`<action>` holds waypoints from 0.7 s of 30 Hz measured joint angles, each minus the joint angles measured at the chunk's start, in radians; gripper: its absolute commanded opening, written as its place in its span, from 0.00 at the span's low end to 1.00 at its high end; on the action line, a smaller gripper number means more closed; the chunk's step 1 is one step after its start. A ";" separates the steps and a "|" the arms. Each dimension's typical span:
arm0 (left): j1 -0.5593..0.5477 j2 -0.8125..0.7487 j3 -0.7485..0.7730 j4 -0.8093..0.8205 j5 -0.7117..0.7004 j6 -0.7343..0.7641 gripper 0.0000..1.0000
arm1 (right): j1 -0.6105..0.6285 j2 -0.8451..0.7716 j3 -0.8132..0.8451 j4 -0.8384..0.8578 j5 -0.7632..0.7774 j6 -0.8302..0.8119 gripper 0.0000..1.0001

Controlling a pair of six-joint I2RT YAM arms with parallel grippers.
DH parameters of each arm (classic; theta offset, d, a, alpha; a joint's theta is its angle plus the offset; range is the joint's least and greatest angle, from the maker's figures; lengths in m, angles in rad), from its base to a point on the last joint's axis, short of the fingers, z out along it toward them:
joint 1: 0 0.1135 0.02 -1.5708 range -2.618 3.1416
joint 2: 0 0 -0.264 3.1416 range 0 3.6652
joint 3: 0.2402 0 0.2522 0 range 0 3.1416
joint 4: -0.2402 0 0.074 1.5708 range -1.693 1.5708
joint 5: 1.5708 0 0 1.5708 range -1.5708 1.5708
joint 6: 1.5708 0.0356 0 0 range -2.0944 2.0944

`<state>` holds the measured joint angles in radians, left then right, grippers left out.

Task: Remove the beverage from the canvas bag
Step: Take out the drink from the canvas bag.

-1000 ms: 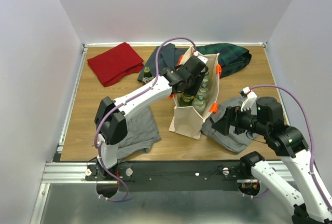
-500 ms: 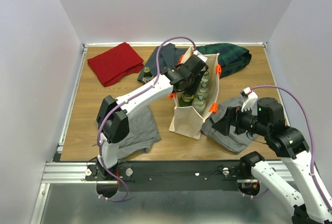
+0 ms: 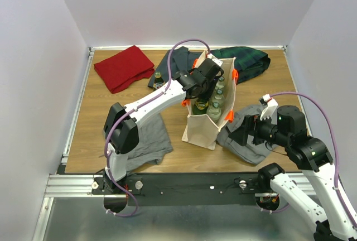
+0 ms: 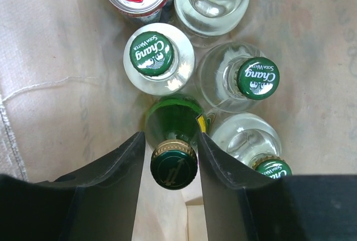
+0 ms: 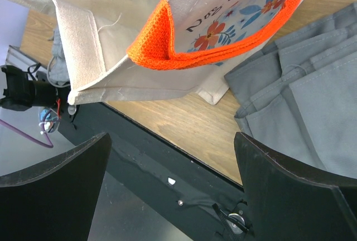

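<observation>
Inside the canvas bag (image 4: 56, 85), the green bottle (image 4: 174, 165) stands between the narrowly parted jaws of the left claw (image 4: 170, 135), ungripped.

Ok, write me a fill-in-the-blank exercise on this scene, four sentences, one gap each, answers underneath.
1. The bottle between the fingers of the left gripper has ___ glass.
2. Besides bottles, the canvas bag holds one ___.
3. The right gripper hovers outside the bag with its jaws ___.
4. The bag's handles are bright ___.

Missing words: green; can; open; orange.
</observation>
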<state>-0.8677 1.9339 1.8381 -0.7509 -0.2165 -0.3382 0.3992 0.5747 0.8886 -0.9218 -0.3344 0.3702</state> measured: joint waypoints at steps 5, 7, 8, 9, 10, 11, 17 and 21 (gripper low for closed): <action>0.000 0.000 0.000 0.000 0.000 0.000 0.51 | 0.000 0.000 0.000 0.000 0.001 0.000 1.00; 0.000 0.000 0.000 0.000 0.000 0.000 0.51 | 0.000 0.000 0.000 0.000 0.001 0.001 1.00; 0.000 0.000 0.000 0.000 0.000 0.000 0.52 | 0.000 0.000 0.000 0.000 0.001 0.001 1.00; 0.000 0.000 0.000 0.000 0.000 0.000 0.54 | 0.000 0.000 0.000 0.000 0.001 0.001 1.00; 0.000 0.000 0.000 0.000 0.000 0.000 0.55 | 0.000 0.000 0.000 0.000 0.001 0.001 1.00; 0.000 0.000 0.000 0.000 0.000 0.000 0.56 | 0.000 0.000 0.000 0.000 0.001 0.001 1.00; 0.000 0.000 0.000 0.000 0.000 0.000 0.49 | 0.000 0.000 0.000 0.000 0.003 0.005 1.00; 0.000 0.000 0.000 0.001 0.001 -0.001 0.43 | 0.000 0.000 0.000 0.000 0.005 0.006 1.00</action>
<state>-0.8677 1.9339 1.8378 -0.7502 -0.2153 -0.3389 0.3992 0.5747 0.8886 -0.9218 -0.3298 0.3759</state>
